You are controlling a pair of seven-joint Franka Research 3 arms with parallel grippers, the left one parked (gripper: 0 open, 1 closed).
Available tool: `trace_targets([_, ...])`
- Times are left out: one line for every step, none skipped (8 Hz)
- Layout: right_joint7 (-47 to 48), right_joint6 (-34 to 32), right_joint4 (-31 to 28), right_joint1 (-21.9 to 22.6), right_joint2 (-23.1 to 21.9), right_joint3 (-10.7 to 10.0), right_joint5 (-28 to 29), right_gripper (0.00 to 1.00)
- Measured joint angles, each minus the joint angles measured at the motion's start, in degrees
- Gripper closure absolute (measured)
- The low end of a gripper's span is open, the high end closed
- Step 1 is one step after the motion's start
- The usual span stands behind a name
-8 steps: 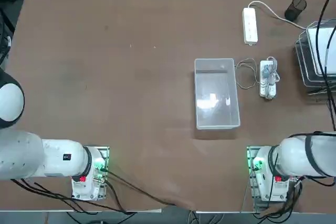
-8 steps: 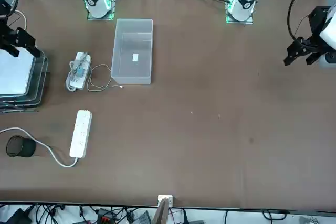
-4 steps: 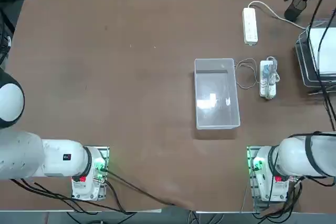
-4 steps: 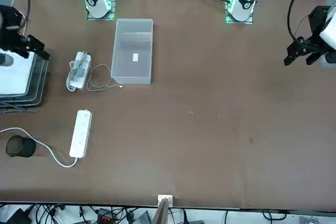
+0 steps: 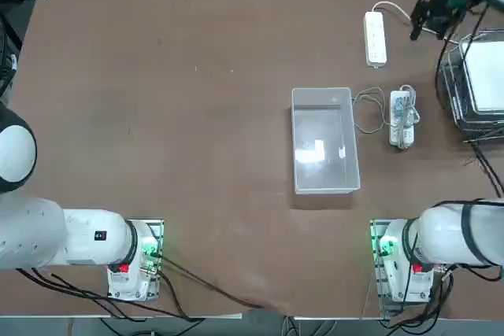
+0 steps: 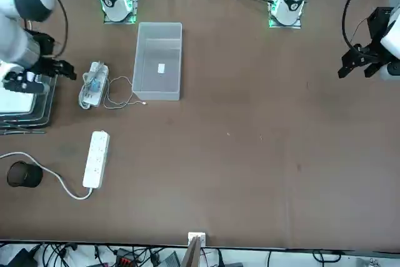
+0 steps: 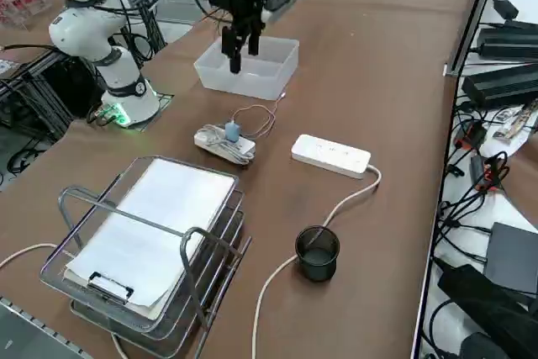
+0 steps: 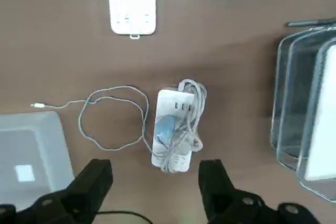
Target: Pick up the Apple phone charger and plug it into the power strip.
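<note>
From overhead we see the right gripper (image 5: 429, 15) raised near the far right corner of the worktop (image 5: 197, 116), just beside the power strip (image 5: 376, 38), which lies flat with its thick cord running off toward the edge. Nearer the robot, the shorter strip (image 5: 401, 118) lies beside the clear bin (image 5: 323, 141).

From across the worktop, the arm reaches in over the wire tray (image 6: 22, 101), with the gripper (image 6: 62, 72) just beside the shorter strip (image 6: 93, 84). The power strip (image 6: 95, 159) lies apart from it, near a black cup (image 6: 21, 174).

From the right side, the gripper (image 7: 238, 50) hangs pointing straight down, well above the worktop. The Apple phone charger (image 7: 232, 131) shows as a small pale block sitting on the shorter strip (image 7: 224, 144), its thin wire looping toward the bin (image 7: 248, 65). The power strip (image 7: 331, 155) lies just beyond.

From the wrist, we see the two dark fingers (image 8: 95, 179) spread wide and holding nothing. Between them, below, lies the shorter strip (image 8: 173, 129) with its bundled cord and the charger (image 8: 164, 128) on it; the thin wire (image 8: 107, 116) loops beside it.
</note>
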Motion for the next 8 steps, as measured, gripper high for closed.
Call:
trace_targets([3.3,4.4,-5.1,1.1,-0.7,0.1,-3.6,0.00])
trace_targets([6.4,8.4,-9.7,2.0,-1.1,0.3,-5.8,0.00])
trace_targets([8.5,11.8,-13.1,2.3,-1.2,0.4,-6.5,0.00])
trace_targets([9.7,14.8,-16.0,2.3,-1.2,0.4,-6.7,0.01])
trace_targets([10.3,17.7,-18.5,2.2,-1.2,0.4,-7.2,0.01])
trace_targets([11.4,20.7,-21.1,2.2,-1.2,0.4,-8.4,0.01])
trace_targets([13.4,22.8,-23.3,2.3,-1.0,0.4,-10.8,0.01])
trace_targets([16.3,23.7,-24.6,2.6,-0.4,0.4,-14.2,0.01])
